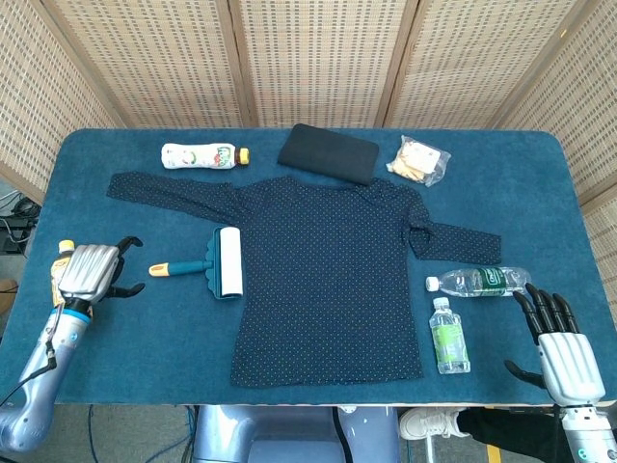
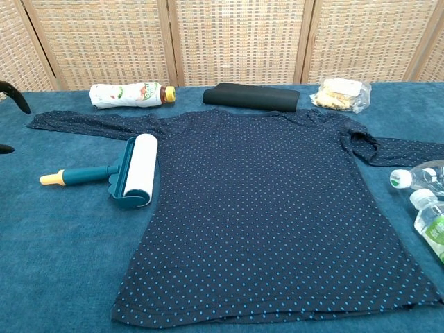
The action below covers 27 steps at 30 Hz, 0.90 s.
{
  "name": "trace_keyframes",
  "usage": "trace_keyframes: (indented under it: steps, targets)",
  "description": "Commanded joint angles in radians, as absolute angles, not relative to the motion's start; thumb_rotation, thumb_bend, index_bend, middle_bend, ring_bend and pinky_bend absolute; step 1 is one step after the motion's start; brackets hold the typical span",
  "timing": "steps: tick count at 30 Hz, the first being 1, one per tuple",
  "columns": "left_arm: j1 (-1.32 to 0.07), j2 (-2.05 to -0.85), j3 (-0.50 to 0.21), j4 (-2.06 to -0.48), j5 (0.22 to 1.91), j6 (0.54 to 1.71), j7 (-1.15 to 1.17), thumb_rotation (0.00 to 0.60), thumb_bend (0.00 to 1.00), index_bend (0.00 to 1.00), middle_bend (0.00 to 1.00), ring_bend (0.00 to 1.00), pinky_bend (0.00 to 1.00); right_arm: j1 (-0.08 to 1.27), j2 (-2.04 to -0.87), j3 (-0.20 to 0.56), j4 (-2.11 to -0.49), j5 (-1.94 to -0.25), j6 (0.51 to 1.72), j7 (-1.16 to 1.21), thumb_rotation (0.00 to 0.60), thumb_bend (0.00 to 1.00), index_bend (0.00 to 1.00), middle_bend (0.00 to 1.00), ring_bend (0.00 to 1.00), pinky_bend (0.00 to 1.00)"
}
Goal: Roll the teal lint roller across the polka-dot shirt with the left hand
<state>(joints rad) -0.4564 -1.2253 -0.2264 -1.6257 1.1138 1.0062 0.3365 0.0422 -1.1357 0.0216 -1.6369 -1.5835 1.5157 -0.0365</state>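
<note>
The teal lint roller [image 1: 210, 264] [image 2: 116, 171] lies on the table, its white roll against the left edge of the dark polka-dot shirt [image 1: 328, 275] [image 2: 267, 208], its yellow-tipped handle pointing left. My left hand [image 1: 92, 272] hovers open just left of the handle tip, holding nothing; only its dark fingertips [image 2: 15, 95] show at the chest view's left edge. At the table's front right corner my right hand [image 1: 564, 352] stays open and empty.
A white drink bottle [image 1: 202, 155] lies at the back left, beside a black pouch [image 1: 329, 153] and a snack bag [image 1: 417, 160]. Two water bottles [image 1: 477, 282] [image 1: 448, 335] lie right of the shirt. A yellow-capped bottle [image 1: 64, 253] stands behind my left hand.
</note>
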Motion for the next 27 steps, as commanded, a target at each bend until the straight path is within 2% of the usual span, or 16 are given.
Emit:
trace_keyframes:
  steps: [1, 4, 10, 25, 27]
  targets:
    - [-0.513, -1.255, -0.243, -1.569, 1.047, 0.949, 0.377, 0.6, 0.22, 0.36, 0.89, 0.75, 0.71, 0.043, -1.139, 0.024, -1.631, -1.581, 1.517, -0.033, 0.6, 0.09, 0.0, 0.0, 0.0, 0.0]
    - [-0.588, -1.311, -0.244, -1.494, 0.954, 0.879, 0.447, 0.6, 0.22, 0.38, 0.9, 0.75, 0.72, 0.044, -1.144, 0.029, -1.62, -1.572, 1.515, -0.028, 0.6, 0.09, 0.0, 0.0, 0.0, 0.0]
    - [-0.648, -1.365, -0.214, -1.439, 0.859, 0.859, 0.533, 0.6, 0.22, 0.38, 0.9, 0.76, 0.72, 0.044, -1.149, 0.031, -1.607, -1.575, 1.522, -0.018, 0.6, 0.09, 0.0, 0.0, 0.0, 0.0]
    - [-0.7, -1.468, -0.163, -1.326, 0.782, 0.856, 0.568, 0.6, 0.22, 0.4, 0.9, 0.76, 0.72, 0.046, -1.15, 0.033, -1.601, -1.571, 1.521, -0.007, 0.6, 0.09, 0.0, 0.0, 0.0, 0.0]
    - [-0.708, -1.485, -0.157, -1.309, 0.776, 0.849, 0.57, 0.6, 0.24, 0.4, 0.9, 0.76, 0.72, 0.046, -1.151, 0.033, -1.601, -1.573, 1.522, -0.006, 0.6, 0.09, 0.0, 0.0, 0.0, 0.0]
